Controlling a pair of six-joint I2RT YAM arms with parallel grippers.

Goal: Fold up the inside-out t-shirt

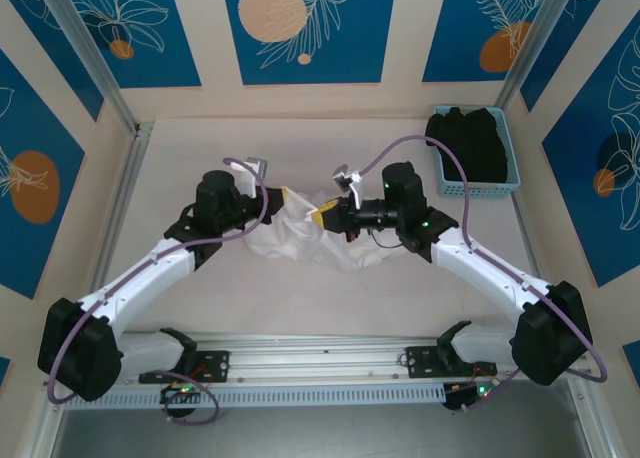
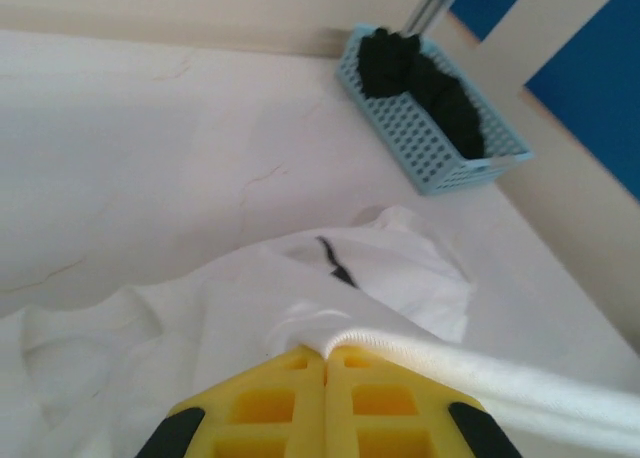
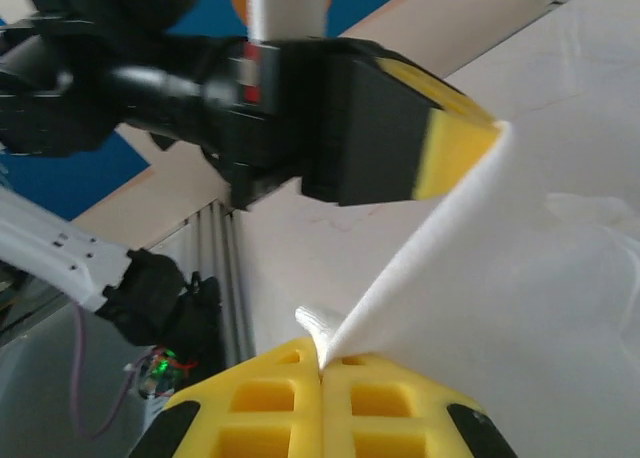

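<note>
Ahead of my left gripper [image 2: 326, 358] and off to its right, a light-blue perforated basket [image 2: 432, 148] sits on the pale table [image 2: 150, 128], well apart from my fingertips. A black garment [image 2: 420, 73] is heaped inside it, rising over the rim. Past the basket, further from me, stands a metal post [image 2: 440, 3] and a blue wall panel [image 2: 590, 68].
</note>
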